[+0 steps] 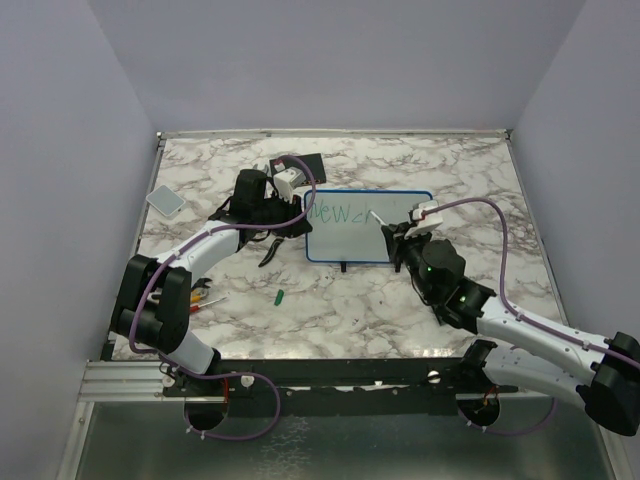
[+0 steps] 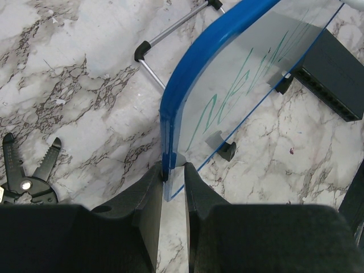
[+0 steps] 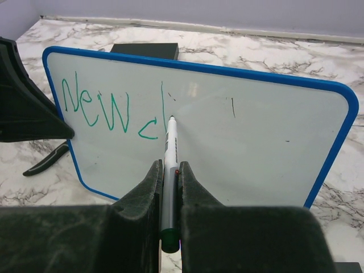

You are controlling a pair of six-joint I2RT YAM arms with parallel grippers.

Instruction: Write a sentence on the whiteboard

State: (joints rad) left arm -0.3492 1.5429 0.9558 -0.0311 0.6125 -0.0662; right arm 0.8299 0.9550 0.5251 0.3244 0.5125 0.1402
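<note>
The whiteboard (image 1: 350,238), white with a blue rim, stands tilted on the marble table. My left gripper (image 1: 303,220) is shut on its left edge; the left wrist view shows the fingers (image 2: 149,190) pinching the blue rim (image 2: 190,77). My right gripper (image 1: 393,238) is shut on a white marker (image 3: 170,149) with a green end, its tip touching the whiteboard (image 3: 261,148). The sentence (image 3: 105,108) reads "New c" in green, with a vertical stroke just above the marker tip. It also shows at a slant in the left wrist view (image 2: 227,102).
A black box with ports (image 2: 333,65) lies behind the board (image 1: 310,165). Black pliers (image 2: 28,179) lie left of the board (image 1: 270,250). A green cap (image 1: 281,296), small hand tools (image 1: 205,295) and a grey pad (image 1: 165,200) lie to the left. Walls enclose the table.
</note>
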